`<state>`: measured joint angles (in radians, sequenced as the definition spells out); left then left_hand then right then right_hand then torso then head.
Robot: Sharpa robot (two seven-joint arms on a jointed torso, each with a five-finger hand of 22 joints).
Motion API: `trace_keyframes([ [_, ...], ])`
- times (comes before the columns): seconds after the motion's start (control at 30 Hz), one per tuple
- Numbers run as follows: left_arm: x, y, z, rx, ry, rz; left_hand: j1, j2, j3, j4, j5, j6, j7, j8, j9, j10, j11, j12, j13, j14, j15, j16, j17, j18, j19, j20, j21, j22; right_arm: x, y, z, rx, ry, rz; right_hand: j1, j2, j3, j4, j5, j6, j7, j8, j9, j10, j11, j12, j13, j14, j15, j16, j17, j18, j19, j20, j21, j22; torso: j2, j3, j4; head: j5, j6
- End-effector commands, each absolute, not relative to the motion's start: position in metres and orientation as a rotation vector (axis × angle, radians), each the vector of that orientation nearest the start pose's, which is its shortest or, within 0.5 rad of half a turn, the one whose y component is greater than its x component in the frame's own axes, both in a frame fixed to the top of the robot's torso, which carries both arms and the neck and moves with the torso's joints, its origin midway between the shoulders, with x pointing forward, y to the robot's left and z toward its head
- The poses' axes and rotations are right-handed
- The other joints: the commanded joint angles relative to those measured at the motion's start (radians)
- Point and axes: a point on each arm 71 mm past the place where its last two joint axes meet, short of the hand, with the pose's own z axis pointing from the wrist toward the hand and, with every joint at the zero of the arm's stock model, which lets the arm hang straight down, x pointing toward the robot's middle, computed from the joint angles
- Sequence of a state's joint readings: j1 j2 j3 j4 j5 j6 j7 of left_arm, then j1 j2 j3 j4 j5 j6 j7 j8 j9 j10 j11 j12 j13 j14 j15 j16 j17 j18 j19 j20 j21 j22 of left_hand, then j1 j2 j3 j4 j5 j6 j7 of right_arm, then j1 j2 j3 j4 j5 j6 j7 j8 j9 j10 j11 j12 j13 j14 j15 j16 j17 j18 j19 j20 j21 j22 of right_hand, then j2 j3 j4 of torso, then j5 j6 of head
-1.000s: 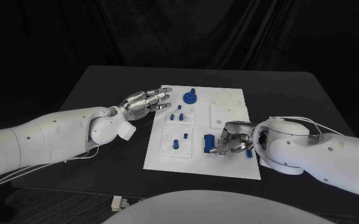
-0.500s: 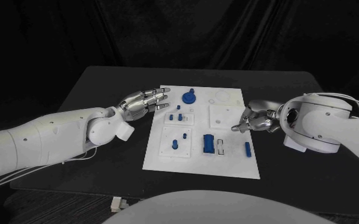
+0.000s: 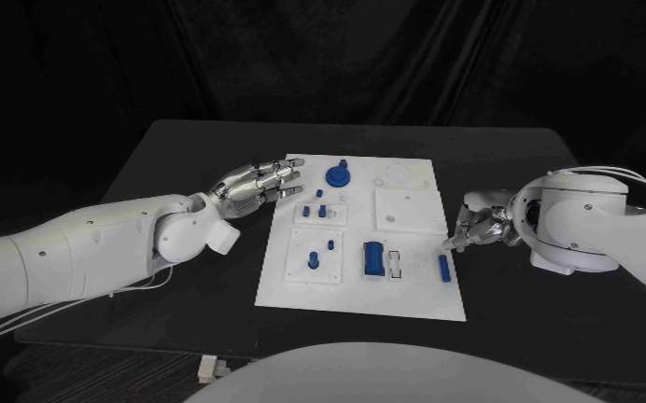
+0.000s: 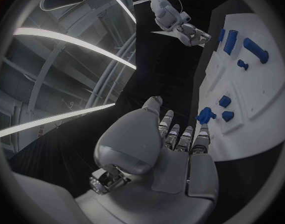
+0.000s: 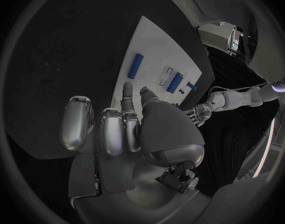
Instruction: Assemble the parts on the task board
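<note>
So I had the right hand (image 3: pixel 482 226) hanging off the task board (image 3: pixel 411 300) at 3 o'clock, fingers loosely curled, holding nothing. Left hand (image 3: pixel 259 183) sat empty and spread at 9. Looked between picks; next I'd need the loose blue bar (image 3: pixel 444 268).
</note>
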<state>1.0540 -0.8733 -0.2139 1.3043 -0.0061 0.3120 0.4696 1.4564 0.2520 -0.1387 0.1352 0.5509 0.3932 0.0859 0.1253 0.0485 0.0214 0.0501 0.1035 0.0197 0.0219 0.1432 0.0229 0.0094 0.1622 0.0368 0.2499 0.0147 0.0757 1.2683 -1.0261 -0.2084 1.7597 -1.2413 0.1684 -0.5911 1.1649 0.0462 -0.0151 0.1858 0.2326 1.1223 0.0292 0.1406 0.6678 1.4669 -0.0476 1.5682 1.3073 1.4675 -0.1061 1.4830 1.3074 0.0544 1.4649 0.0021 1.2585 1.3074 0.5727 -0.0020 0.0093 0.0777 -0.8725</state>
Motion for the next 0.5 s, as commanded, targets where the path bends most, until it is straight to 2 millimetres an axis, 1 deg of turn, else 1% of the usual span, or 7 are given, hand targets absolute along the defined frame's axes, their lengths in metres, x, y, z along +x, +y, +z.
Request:
trace_keyframes([
  [0.03,0.442,0.265,-0.307,-1.21,1.762,-1.836,-0.002,0.011,0.004,0.0,0.005,0.0,0.005,0.003,0.002,0.0,0.01,0.007,0.001,-0.003,0.007,0.006,0.002,0.016,0.002,0.006,0.005,0.001,0.411,-0.25,-0.241,-0.086,2.39,0.098,0.005,0.003,0.001,-0.004,0.007,0.008,0.0,-0.005,-0.004,0.104,0.003,0.003,0.263,0.067,0.002,0.004,0.056,0.014,0.013,0.006,-0.001,0.171,0.002,-0.0002,-0.0004,-0.002,0.0],
  [0.13,0.442,0.265,-0.307,-1.21,1.763,-1.837,-0.002,0.011,0.004,0.0,0.005,0.0,0.005,0.003,0.002,0.0,0.01,0.007,0.001,-0.003,0.007,0.006,0.002,0.016,0.002,0.006,0.005,0.001,0.409,-0.248,-0.246,-0.081,2.389,0.107,0.005,0.002,0.003,-0.006,0.013,0.017,-0.002,-0.006,-0.01,0.104,0.002,0.003,0.263,0.067,0.001,0.004,0.055,0.014,0.013,0.005,-0.002,0.171,0.004,0.0015,-0.0002,-0.001,0.0],
  [0.27,0.441,0.265,-0.307,-1.21,1.763,-1.836,-0.002,0.011,0.004,0.0,0.005,0.0,0.005,0.003,0.002,0.0,0.01,0.007,0.001,-0.003,0.007,0.006,0.002,0.016,0.002,0.006,0.005,0.001,0.406,-0.246,-0.252,-0.074,2.391,0.115,0.004,0.002,0.003,-0.008,0.017,0.032,-0.005,-0.001,-0.013,0.104,-0.001,0.003,0.263,0.068,-0.001,0.005,0.058,0.013,0.014,0.004,0.0,0.172,0.003,0.0014,-0.0004,0.001,0.0],
  [0.33,0.441,0.265,-0.307,-1.211,1.763,-1.836,-0.002,0.011,0.004,0.0,0.005,0.0,0.005,0.003,0.002,0.0,0.01,0.007,0.001,-0.003,0.007,0.006,0.002,0.016,0.002,0.006,0.005,0.001,0.406,-0.245,-0.254,-0.073,2.392,0.117,0.004,0.002,0.003,-0.007,0.017,0.034,-0.005,-0.001,-0.013,0.104,-0.001,0.003,0.263,0.068,-0.001,0.005,0.059,0.013,0.015,0.004,0.001,0.172,0.002,0.001,-0.0007,0.0,0.0],
  [0.37,0.442,0.265,-0.307,-1.211,1.763,-1.836,-0.002,0.011,0.004,0.0,0.005,0.0,0.005,0.003,0.002,0.0,0.01,0.007,0.001,-0.003,0.007,0.006,0.002,0.016,0.002,0.006,0.005,0.001,0.405,-0.244,-0.256,-0.071,2.393,0.12,-0.003,0.003,0.002,-0.003,0.007,0.039,-0.006,0.001,-0.015,0.104,-0.002,0.003,0.263,0.069,-0.002,0.006,0.061,0.013,0.015,0.003,0.001,0.172,0.002,0.0008,-0.0003,0.0,0.0],
  [0.5,0.442,0.265,-0.307,-1.21,1.765,-1.838,-0.003,0.011,0.005,-0.001,0.005,-0.001,0.005,0.004,0.002,0.0,0.011,0.007,0.002,-0.003,0.007,0.006,0.001,0.016,0.002,0.007,0.005,0.0,0.404,-0.241,-0.26,-0.066,2.39,0.135,-0.009,0.004,0.001,-0.001,-0.009,0.051,-0.01,0.006,-0.015,0.104,-0.005,0.003,0.263,0.069,-0.004,0.007,0.063,0.013,0.016,0.001,0.003,0.173,0.001,0.0006,-0.0005,0.0,0.0],
])
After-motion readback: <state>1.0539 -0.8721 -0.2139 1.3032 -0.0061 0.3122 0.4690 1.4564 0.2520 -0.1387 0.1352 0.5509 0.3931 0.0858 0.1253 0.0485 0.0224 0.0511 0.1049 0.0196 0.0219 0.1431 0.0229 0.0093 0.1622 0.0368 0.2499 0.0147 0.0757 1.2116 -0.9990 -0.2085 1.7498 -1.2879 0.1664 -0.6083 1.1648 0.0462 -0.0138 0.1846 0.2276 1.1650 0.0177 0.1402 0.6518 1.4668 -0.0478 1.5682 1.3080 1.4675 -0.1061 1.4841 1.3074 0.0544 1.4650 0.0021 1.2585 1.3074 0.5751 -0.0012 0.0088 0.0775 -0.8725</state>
